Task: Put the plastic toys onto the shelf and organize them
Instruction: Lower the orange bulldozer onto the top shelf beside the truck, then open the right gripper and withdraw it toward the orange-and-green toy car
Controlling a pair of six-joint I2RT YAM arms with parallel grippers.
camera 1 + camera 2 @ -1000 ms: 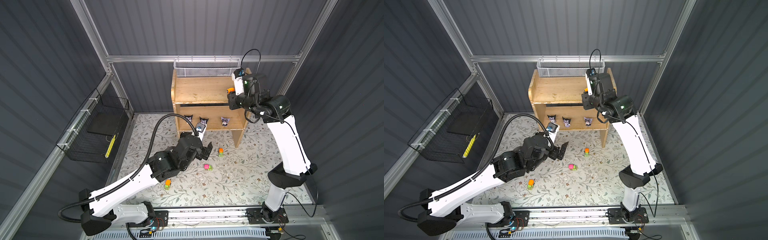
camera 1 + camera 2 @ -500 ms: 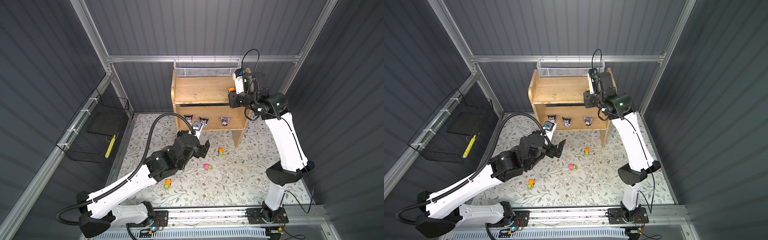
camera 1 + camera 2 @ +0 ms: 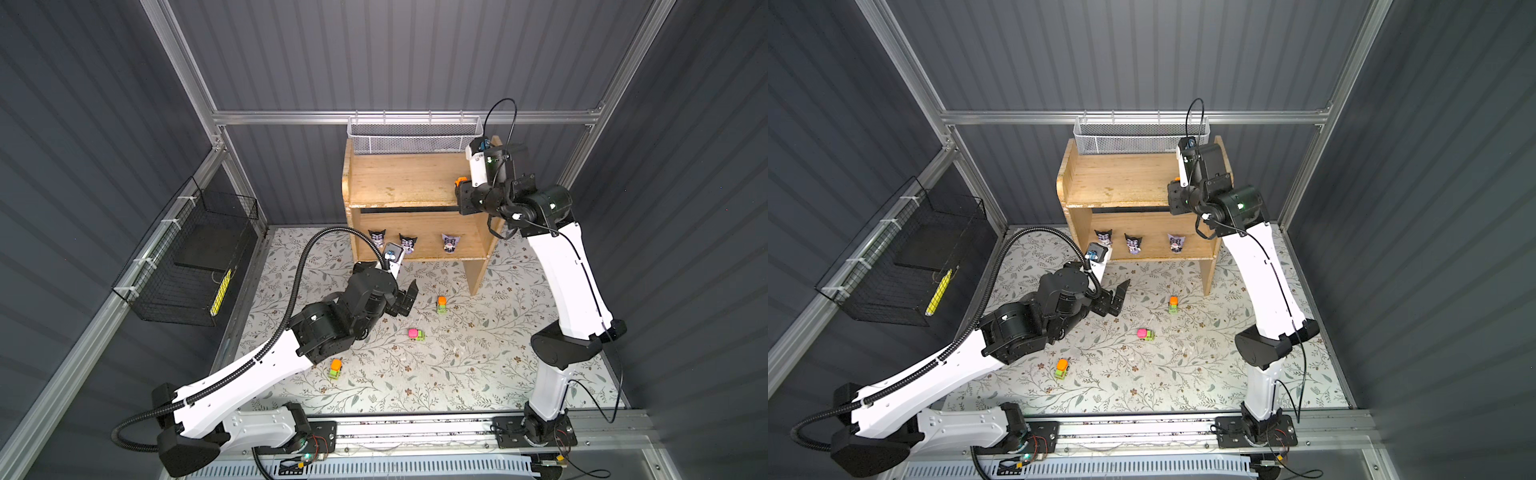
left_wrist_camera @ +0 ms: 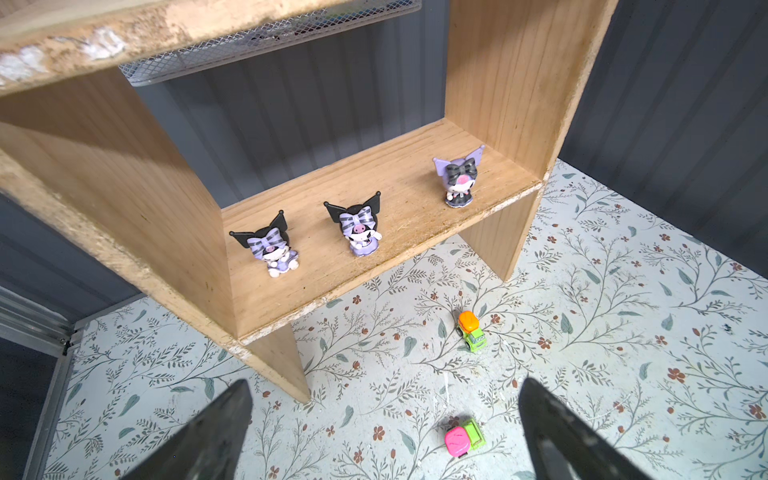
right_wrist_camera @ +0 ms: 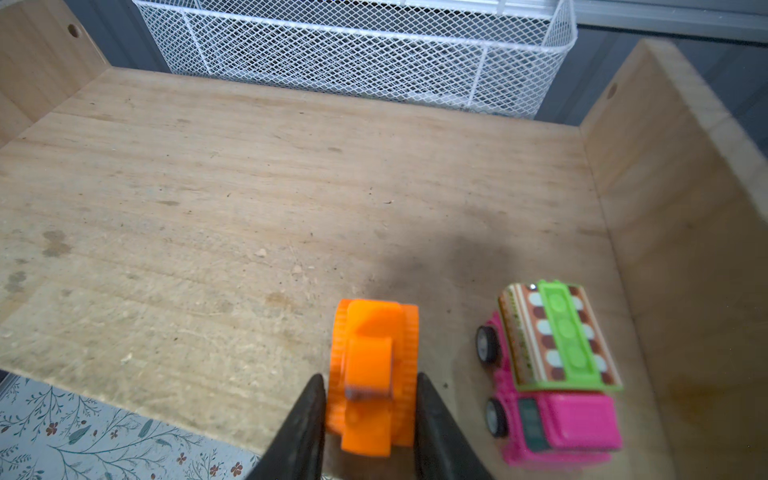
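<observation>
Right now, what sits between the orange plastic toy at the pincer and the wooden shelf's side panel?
A pink plastic truck with a green roof, on the top board; the right wrist view shows it.

dark grey ribbed walls close the space in on three sides, held by pale aluminium posts and a cross rail along the back. the floor is a light sheet printed with grey-green sprigs and small rust-red flowers, brightly lit, while the walls stay dim. a black wire basket hangs on the left wall with a yellow strip lying inside it. a white mesh basket hangs from the back rail. a metal track runs along the front edge
</observation>
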